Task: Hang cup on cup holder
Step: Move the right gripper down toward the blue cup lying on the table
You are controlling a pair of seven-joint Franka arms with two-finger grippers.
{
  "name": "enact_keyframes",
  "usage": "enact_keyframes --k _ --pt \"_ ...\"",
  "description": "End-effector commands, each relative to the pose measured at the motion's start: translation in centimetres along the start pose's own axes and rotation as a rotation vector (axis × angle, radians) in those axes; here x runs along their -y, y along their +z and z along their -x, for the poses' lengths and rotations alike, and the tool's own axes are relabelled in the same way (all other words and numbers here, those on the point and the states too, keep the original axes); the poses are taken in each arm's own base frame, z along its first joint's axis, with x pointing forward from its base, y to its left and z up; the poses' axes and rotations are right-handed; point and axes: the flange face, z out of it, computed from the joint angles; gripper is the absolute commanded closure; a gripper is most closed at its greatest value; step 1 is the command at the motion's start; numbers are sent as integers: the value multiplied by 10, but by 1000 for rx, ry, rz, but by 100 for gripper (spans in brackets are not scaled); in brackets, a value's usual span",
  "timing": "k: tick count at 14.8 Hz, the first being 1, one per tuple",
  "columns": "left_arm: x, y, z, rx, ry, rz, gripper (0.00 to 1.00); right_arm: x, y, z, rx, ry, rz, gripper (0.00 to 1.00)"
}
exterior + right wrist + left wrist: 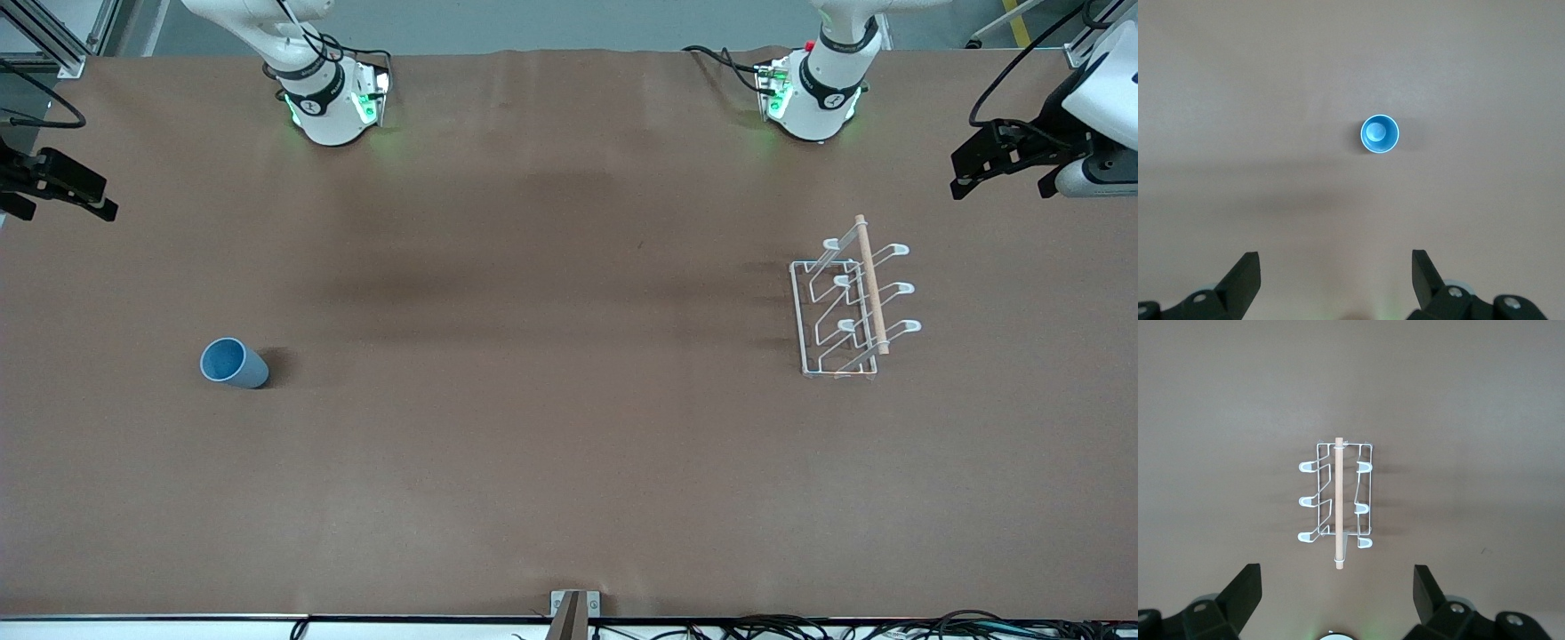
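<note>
A robotics lab: aluminium framing (53, 36), cables (889, 627), brown-covered table (533, 444)

Left gripper (965, 182) hovering high at left arm's table end, fingers (1245, 590) spread wide, empty. Right gripper (98, 206) hovering at right arm's end, jaws wide apart, empty.

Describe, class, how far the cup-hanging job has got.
Nothing is done: the blue cup stands upright on the table, far from the rack, whose pegs are bare. Nothing is in hand; the left pincer and right pincer are open. Picking up, carrying and hanging all remain.
</note>
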Motion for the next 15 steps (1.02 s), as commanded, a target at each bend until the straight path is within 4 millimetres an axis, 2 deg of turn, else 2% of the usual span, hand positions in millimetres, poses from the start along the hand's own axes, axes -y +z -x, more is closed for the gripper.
enact_keyframes --k 1,3,8,10,12,15 --pt "0 -5 -4 -8 17 -1 0 -3 1 1 6 5 4 0" --pt "-2 1 -7 3 15 2 0 -3 0 1 4 5 4 0" --pt "3 1 -10 1 7 3 0 -8 2 -4 -5 12 6 0" --pt "3 0 -10 0 7 4 0 -21 7 -12 -23 32 10 1" --pt "5 0 -10 1 6 8 0 -46 26 -25 -10 15 5 2" --pt "6 1 -10 2 10 11 0 -83 77 -56 25 33 -7 2"
